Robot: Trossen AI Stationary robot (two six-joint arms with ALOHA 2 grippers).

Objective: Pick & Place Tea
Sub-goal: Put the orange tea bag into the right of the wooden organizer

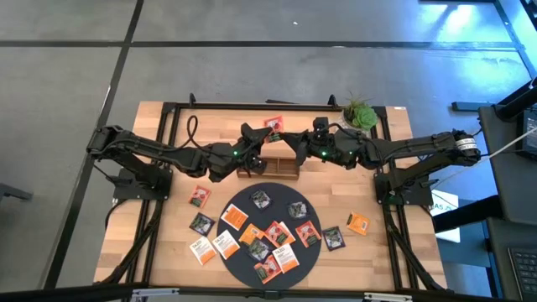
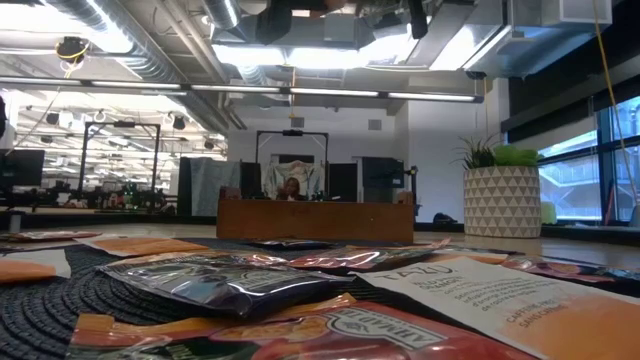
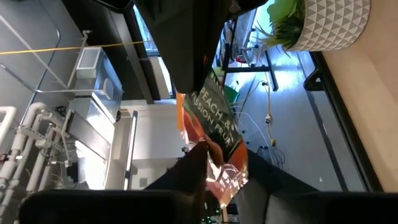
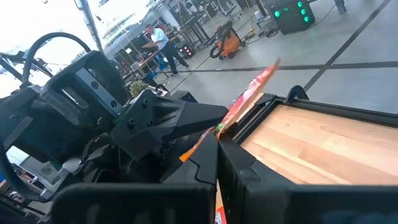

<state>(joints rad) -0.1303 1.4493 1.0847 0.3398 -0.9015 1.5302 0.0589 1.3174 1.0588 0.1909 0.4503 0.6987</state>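
Note:
An orange and red tea sachet [image 1: 273,126] hangs in the air above the wooden three-compartment tray [image 1: 270,168], between my two grippers. My left gripper [image 1: 254,138] comes from the table's left and my right gripper [image 1: 298,141] from the right; only the right one is shut on this sachet. In the left wrist view the sachet [image 3: 214,134] reads "Peach Passion Fruit"; the right wrist view shows the sachet [image 4: 252,96] edge-on. Several more sachets lie flat on the dark round mat [image 1: 243,264] and beside it. My left gripper is opening to let go of the sachet's crumpled end [image 3: 222,177] between its two fingers, coming level from the table's left. The sachet is lifted clear above the tray and stands out past the fingers. My right gripper has the sachet's other end [image 3: 202,84] between its fingers, coming level from the table's right. In its own wrist view an orange strip [image 4: 216,130] runs down between the fingers. The sachet is clear of the table.
Loose sachets lie on the table left of the mat [image 1: 200,197] and right of it [image 1: 358,223]. A potted plant [image 1: 361,113] stands at the far right corner. In the low view, sachets [image 2: 230,280] fill the foreground, with the tray [image 2: 315,220] and pot [image 2: 500,200] behind.

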